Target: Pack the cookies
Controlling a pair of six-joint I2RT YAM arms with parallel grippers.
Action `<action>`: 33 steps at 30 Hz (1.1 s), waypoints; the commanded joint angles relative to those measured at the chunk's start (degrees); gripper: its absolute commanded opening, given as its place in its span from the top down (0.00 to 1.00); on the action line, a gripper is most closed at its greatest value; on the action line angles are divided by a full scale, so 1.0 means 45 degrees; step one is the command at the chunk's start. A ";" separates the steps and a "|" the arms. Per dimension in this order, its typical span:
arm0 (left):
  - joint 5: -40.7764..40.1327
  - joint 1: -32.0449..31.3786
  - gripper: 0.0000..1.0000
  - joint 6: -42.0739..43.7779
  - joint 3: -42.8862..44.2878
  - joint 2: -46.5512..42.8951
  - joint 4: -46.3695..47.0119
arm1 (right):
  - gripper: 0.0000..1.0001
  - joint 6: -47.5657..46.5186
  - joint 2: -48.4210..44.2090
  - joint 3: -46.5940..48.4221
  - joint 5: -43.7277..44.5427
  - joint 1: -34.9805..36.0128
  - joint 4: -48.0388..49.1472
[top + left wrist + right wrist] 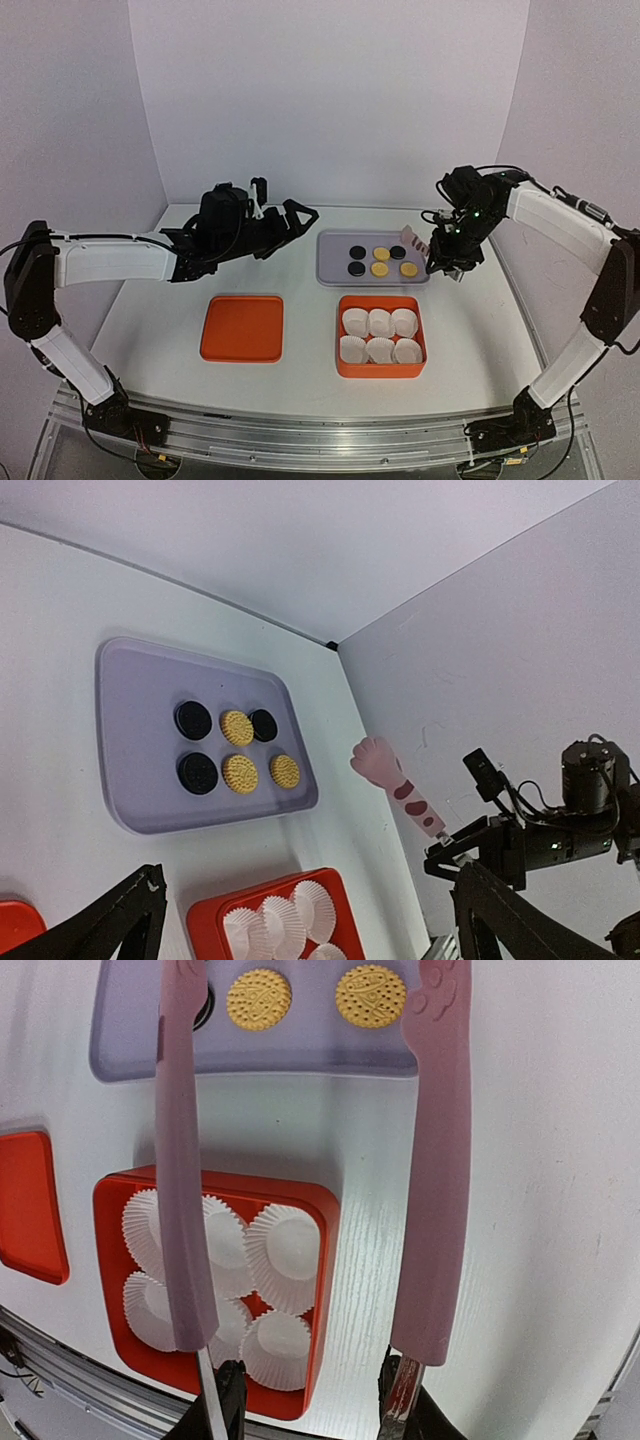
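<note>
The right gripper (312, 1405) is clamping the base of pink tongs (435, 1180), whose arms are standing spread with their tips over the edge of the tray (330, 272) at upper centre, likely lining up a pick. The six cookies (380, 260) are lying on that tray, none in the cups (380, 336) below. The left gripper (282, 208) is hovering centre left, fingers spread and empty, probably to leave the tray free.

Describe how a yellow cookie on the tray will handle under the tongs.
The yellow cookies look thin, flat and stiff: probably light, unlikely to roll. Lying flush on the smooth tray, one may slide before the tongs grip it. Hard squeezing might chip it.
</note>
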 commanded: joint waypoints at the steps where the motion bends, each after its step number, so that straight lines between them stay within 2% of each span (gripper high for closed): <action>1: -0.0107 0.0347 0.00 0.0587 0.0869 0.0557 -0.1249 | 0.59 -0.1321 0.1113 0.1074 0.0791 -0.0138 -0.1223; 9: -0.1344 0.0526 0.00 0.1466 0.2405 0.1452 -0.4650 | 0.59 -0.2938 0.3006 0.2384 0.2186 -0.0149 -0.1955; 20: -0.1413 0.0849 0.00 0.1826 0.2959 0.2174 -0.5657 | 0.61 -0.3648 0.5559 0.4886 0.3049 -0.0149 -0.2117; 26: -0.1109 0.0986 0.00 0.1754 0.3048 0.2421 -0.5676 | 0.62 -0.5327 0.6659 0.5790 0.3605 -0.0145 -0.2141; 33: -0.0918 0.1109 0.00 0.1839 0.3208 0.2612 -0.5770 | 0.62 -0.6988 0.6897 0.5896 0.3812 -0.0187 -0.2126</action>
